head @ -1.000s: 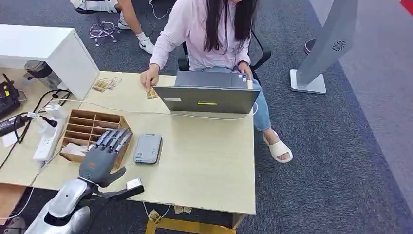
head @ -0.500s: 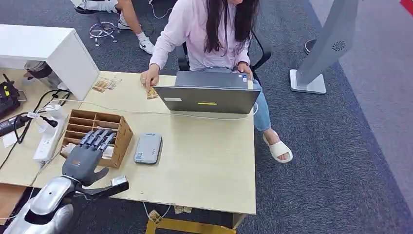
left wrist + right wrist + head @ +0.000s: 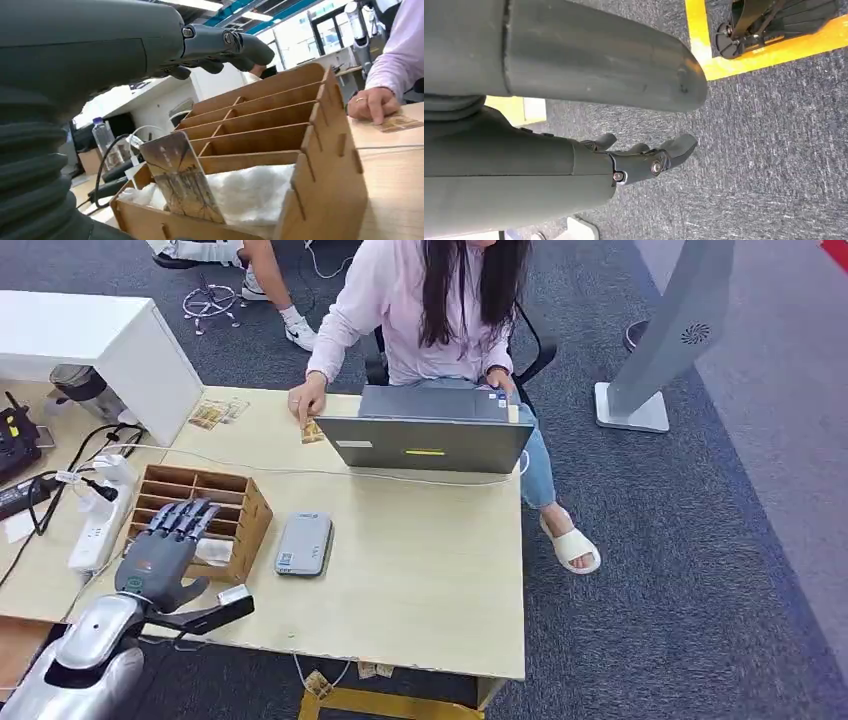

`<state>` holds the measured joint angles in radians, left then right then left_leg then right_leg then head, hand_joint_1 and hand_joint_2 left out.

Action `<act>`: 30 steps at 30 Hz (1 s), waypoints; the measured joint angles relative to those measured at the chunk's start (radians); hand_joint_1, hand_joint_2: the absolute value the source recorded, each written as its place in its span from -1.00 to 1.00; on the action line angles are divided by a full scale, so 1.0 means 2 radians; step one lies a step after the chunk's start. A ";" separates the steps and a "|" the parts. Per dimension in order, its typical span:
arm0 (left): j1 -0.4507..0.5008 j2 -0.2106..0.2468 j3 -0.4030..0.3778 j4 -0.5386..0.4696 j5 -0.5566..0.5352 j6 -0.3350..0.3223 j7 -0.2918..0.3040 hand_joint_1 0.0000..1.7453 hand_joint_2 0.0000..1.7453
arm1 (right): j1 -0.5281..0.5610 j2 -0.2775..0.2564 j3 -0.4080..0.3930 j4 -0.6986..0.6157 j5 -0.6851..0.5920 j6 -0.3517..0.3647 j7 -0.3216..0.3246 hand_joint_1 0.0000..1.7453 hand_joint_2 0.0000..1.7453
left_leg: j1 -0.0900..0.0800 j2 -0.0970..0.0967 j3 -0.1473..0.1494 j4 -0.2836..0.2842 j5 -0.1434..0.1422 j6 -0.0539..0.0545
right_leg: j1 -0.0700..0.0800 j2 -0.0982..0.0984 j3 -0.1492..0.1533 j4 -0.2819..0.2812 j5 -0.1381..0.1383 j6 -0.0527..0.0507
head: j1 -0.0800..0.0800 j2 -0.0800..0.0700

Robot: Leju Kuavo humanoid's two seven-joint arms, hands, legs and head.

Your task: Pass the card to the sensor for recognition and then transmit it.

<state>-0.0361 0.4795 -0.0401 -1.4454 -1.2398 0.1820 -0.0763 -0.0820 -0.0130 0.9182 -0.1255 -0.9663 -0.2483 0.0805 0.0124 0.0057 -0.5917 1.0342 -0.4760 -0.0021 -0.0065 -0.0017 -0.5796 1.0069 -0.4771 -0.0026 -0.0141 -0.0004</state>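
Observation:
A wooden slotted box [image 3: 245,508] stands on the table's left part. Its nearest slot holds white padding [image 3: 250,187] with a patterned card [image 3: 182,182] leaning upright against it. My left hand [image 3: 160,555] hovers over the box's near left corner, fingers [image 3: 220,45] stretched out above the slots, holding nothing and apart from the card. The grey card sensor [image 3: 304,543] lies flat just right of the box. My right hand [image 3: 639,160] hangs over dark carpet with its fingers loosely apart and nothing in it.
A person in a pink top sits behind an open laptop [image 3: 425,443] at the far table edge, one hand [image 3: 307,400] on a card [image 3: 313,431]. A white power strip [image 3: 100,520] with cables and a white cabinet [image 3: 100,340] are on the left.
My left hand has moved to the left and slightly away from me, from over the box's right side near the sensor to its near left corner. Nothing else moved.

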 joint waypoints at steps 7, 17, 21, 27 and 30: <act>0.000 0.000 0.016 0.013 0.005 -0.001 0.001 -1.00 1.00 | 0.000 0.000 0.001 0.000 -0.003 0.001 0.000 -1.00 -1.00 | 0.000 0.000 0.000 0.000 0.000 0.000 | 0.000 0.000 0.000 0.000 0.000 0.000 | 0.000 0.000; 0.003 -0.004 0.031 0.018 0.008 0.005 0.000 -1.00 1.00 | 0.000 -0.001 0.005 0.000 -0.005 0.001 -0.001 -1.00 -1.00 | 0.000 0.000 0.000 0.000 0.000 0.000 | 0.000 0.000 0.000 0.000 0.000 0.000 | 0.000 0.000; 0.007 -0.008 0.037 0.018 0.008 0.008 0.000 -1.00 1.00 | 0.000 -0.001 0.006 0.001 -0.007 0.001 -0.002 -1.00 -1.00 | 0.000 0.000 0.000 0.000 0.000 0.000 | 0.000 0.000 0.000 0.000 0.000 0.000 | 0.000 0.000; 0.012 -0.011 0.040 0.018 0.009 0.012 -0.003 1.00 1.00 | 0.000 -0.003 0.009 0.001 -0.008 0.001 -0.002 -1.00 -1.00 | 0.000 0.000 0.000 0.000 0.000 0.000 | 0.000 0.000 0.000 0.000 0.000 0.000 | 0.000 0.000; 0.015 -0.012 0.041 0.018 0.010 0.014 -0.008 1.00 1.00 | 0.000 -0.003 0.010 0.002 -0.008 0.001 -0.003 -1.00 -1.00 | 0.000 0.000 0.000 0.000 0.000 0.000 | 0.000 0.000 0.000 0.000 0.000 0.000 | 0.000 0.000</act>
<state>-0.0057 0.4555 0.0412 -1.4092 -1.2192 0.2098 -0.0927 -0.0824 -0.0191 0.9377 -0.1225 -0.9827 -0.2468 0.0744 0.0124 0.0056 -0.5917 1.0342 -0.4760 -0.0021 -0.0066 -0.0019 -0.5795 1.0068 -0.4771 -0.0026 -0.0141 -0.0004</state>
